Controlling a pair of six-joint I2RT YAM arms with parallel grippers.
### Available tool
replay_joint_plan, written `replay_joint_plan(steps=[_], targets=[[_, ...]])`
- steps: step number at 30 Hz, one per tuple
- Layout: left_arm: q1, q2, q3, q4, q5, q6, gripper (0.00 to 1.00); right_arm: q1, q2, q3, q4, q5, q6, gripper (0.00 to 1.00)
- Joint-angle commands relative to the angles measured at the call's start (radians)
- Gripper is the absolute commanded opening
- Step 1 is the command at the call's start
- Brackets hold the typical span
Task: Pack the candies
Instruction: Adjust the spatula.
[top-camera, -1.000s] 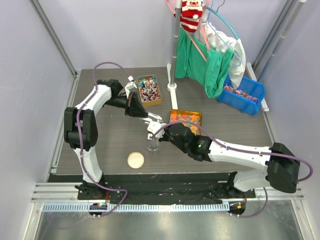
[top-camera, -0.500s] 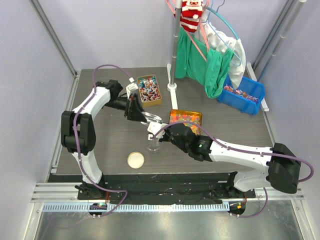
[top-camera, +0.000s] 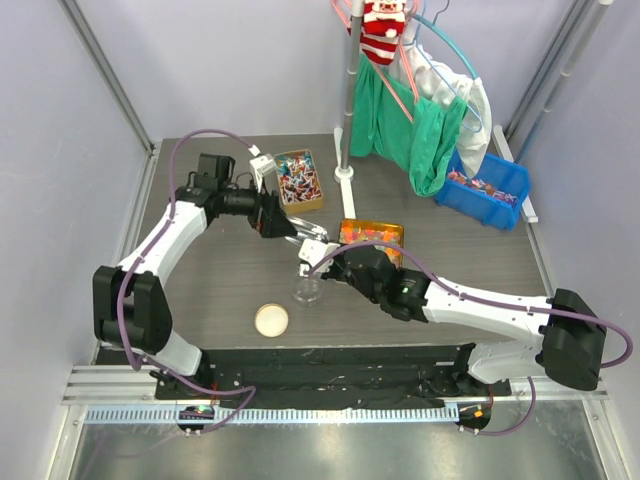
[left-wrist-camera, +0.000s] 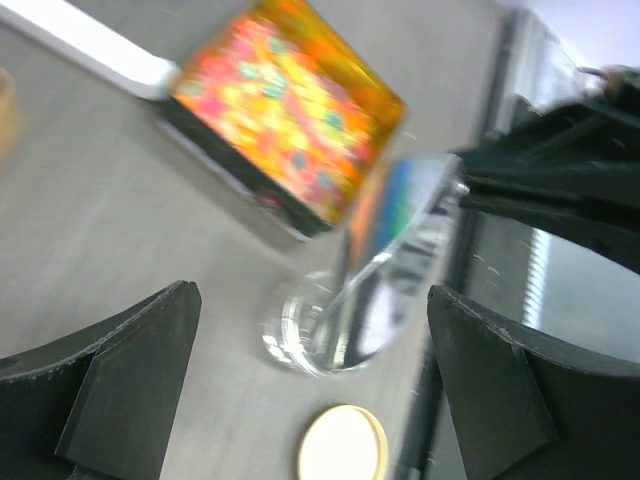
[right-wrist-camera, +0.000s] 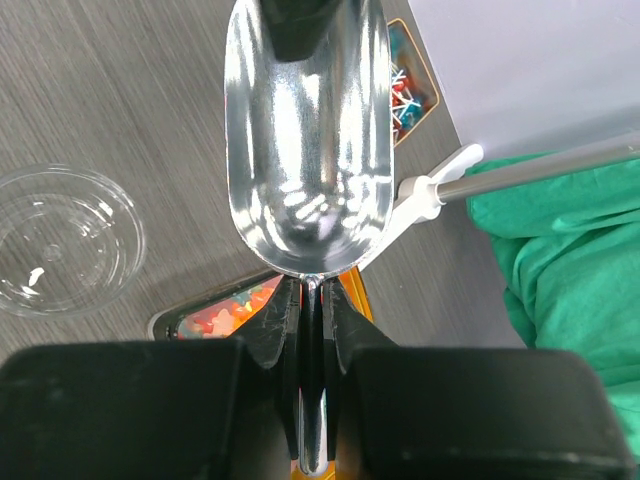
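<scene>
R gripper (right-wrist-camera: 312, 300) was clamped on the handle of the metal scoop (right-wrist-camera: 305, 140), its bowl empty, held over the table btwn the clear cup (top-camera: 307, 290) and the brown box (top-camera: 306, 208) at the back, where the candies (top-camera: 297, 180) lay. L gripper (top-camera: 285, 222) stood w/ jaws wide apart, holding nothing, just beside the scoop's tip. Cup looked empty. Scooping hadn't begun, I'd say. Next the scoop needed carrying to the box and digging in, L arm kept clear.
</scene>
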Motion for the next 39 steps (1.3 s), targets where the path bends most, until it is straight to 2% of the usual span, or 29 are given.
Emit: replay_joint_plan(steps=[1,5,8,12,18,24,31,35,39], targets=[[0.014,-0.069,-0.01,0.229,-0.235,-0.143,1.0,-0.019,-0.037,0.0,0.073,0.044,-0.02,0.01],[0.013,-0.062,-0.022,0.276,-0.443,-0.148,1.0,-0.036,-0.049,-0.011,0.089,0.05,-0.025,0.01],[0.011,-0.022,-0.004,0.259,-0.502,-0.117,1.0,-0.046,-0.065,-0.011,0.092,0.053,-0.026,0.01],[0.009,0.018,-0.001,0.254,-0.438,-0.132,1.0,-0.052,-0.053,-0.012,0.092,0.049,-0.028,0.01],[-0.014,0.043,-0.017,0.27,-0.456,-0.14,1.0,-0.05,-0.051,-0.009,0.089,0.033,-0.016,0.01],[0.005,-0.04,-0.045,0.352,-0.43,-0.18,1.0,-0.052,-0.042,-0.023,0.11,0.065,-0.029,0.01],[0.02,-0.123,-0.088,0.409,-0.326,-0.223,1.0,-0.061,-0.017,-0.022,0.182,0.144,-0.031,0.01],[0.022,-0.116,-0.093,0.428,-0.228,-0.27,1.0,-0.062,0.018,-0.015,0.178,0.15,-0.031,0.01],[0.013,-0.089,-0.088,0.437,-0.235,-0.286,1.0,-0.044,0.041,-0.008,0.164,0.139,-0.025,0.01]])
